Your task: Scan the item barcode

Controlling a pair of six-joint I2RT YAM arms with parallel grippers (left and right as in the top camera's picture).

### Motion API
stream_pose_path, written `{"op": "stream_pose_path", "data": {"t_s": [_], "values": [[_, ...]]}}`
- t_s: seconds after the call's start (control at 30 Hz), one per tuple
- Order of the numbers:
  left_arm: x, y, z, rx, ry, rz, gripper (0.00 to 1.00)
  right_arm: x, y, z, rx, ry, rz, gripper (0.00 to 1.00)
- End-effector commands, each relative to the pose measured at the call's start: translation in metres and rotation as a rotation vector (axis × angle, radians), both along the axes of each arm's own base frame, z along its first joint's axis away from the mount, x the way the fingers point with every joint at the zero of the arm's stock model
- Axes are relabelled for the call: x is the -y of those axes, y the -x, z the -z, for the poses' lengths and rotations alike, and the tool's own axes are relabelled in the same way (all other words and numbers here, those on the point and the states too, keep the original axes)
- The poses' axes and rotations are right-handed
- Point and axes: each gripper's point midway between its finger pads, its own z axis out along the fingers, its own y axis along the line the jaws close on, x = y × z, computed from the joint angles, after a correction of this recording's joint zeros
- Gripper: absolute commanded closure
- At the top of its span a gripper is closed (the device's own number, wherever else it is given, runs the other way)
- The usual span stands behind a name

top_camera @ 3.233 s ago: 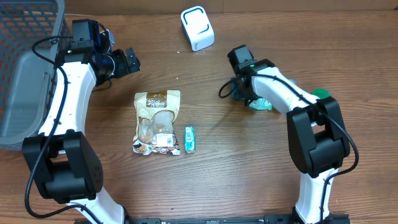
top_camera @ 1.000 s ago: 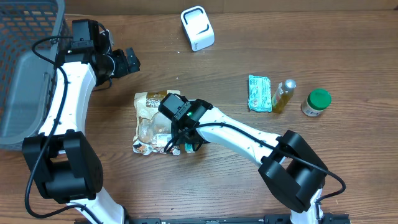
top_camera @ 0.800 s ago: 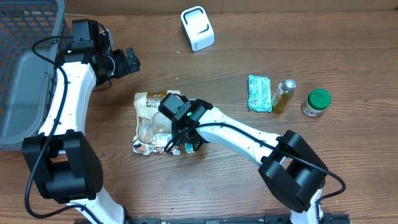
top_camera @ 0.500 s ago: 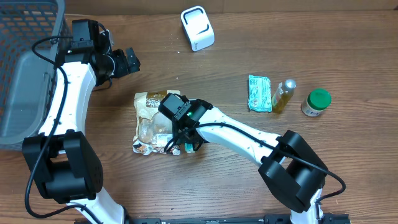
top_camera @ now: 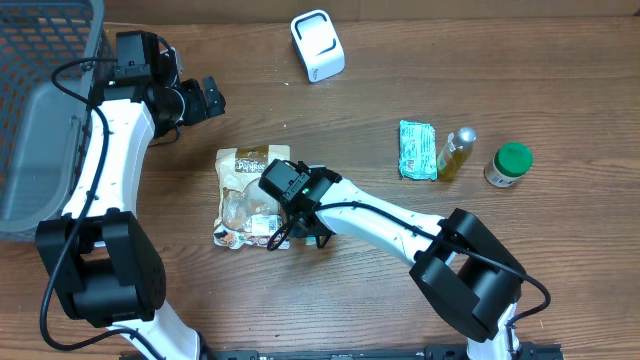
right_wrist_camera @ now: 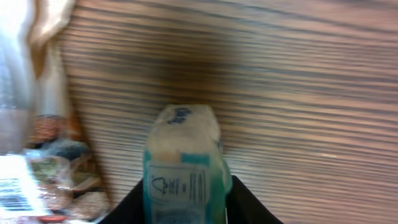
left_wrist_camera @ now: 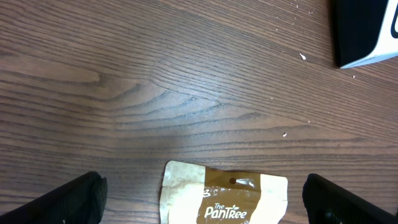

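Right gripper (top_camera: 298, 228): fingers (right_wrist_camera: 127, 208) closed against both long sides of the teal packet (right_wrist_camera: 185, 165).
Teal packet: sat between the right fingers, its printed end pointing out past the fingertips, over the wooden table (top_camera: 380, 290).
Snack bag (top_camera: 250, 195): lay just beside the right fingers, on their left in the wrist view; whether it touched the packet could not be told.
Left gripper (top_camera: 208, 100): fingers (left_wrist_camera: 74, 199) spread wide apart, holding nothing.
Bag's top edge: lay between the two left fingertips in the wrist view, below them on the table.
Scanner (top_camera: 318, 45): white, well apart from both pairs of fingers, ahead and to the right of the left ones.
Green pouch (top_camera: 417, 150), small bottle (top_camera: 456, 152), green-lidded jar (top_camera: 509, 165): in a row, far from the right fingers.
Basket (top_camera: 40, 60): to the left of the left gripper.
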Motion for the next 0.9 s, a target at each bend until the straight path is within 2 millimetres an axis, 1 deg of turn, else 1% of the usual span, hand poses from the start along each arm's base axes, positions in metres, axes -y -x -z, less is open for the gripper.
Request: {"op": "stream_pose_path", "data": {"t_s": [0.0,0.03,0.07,0.13,0.23,0.3,0.5,0.6,0.73,0.87], "values": [[-0.001,-0.002,-0.005,0.014,-0.011,0.007,0.01,0.010,-0.029,-0.023,0.133,0.083,-0.026,0.69],[-0.001,-0.002,-0.005,0.014,-0.011,0.007,0.01,0.016,-0.036,-0.028,0.159,0.115,-0.032,0.70],[-0.001,-0.002,-0.005,0.014,-0.011,0.007,0.01,0.022,-0.042,-0.034,0.188,0.149,-0.025,0.73],[-0.001,-0.002,-0.005,0.014,-0.011,0.007,0.01,0.034,-0.055,-0.043,0.238,0.199,-0.003,0.73],[-0.001,-0.002,-0.005,0.014,-0.011,0.007,0.00,0.043,-0.064,-0.044,0.240,0.215,-0.022,0.74],[-0.001,-0.002,-0.005,0.013,-0.011,0.007,0.00,0.051,-0.068,-0.043,0.229,0.219,-0.001,0.77],[-0.001,-0.002,-0.005,0.013,-0.011,0.007,0.00,0.069,-0.083,-0.042,0.216,0.202,0.064,0.76],[-0.001,-0.002,-0.005,0.014,-0.011,0.007,0.01,0.074,-0.086,-0.040,0.194,0.187,0.084,0.75],[-0.001,-0.002,-0.005,0.014,-0.011,0.007,0.00,0.068,-0.076,-0.032,0.120,0.124,0.082,0.75],[-0.001,-0.002,-0.005,0.014,-0.011,0.007,0.00,0.069,-0.074,-0.023,0.119,0.125,0.082,0.74]]}}
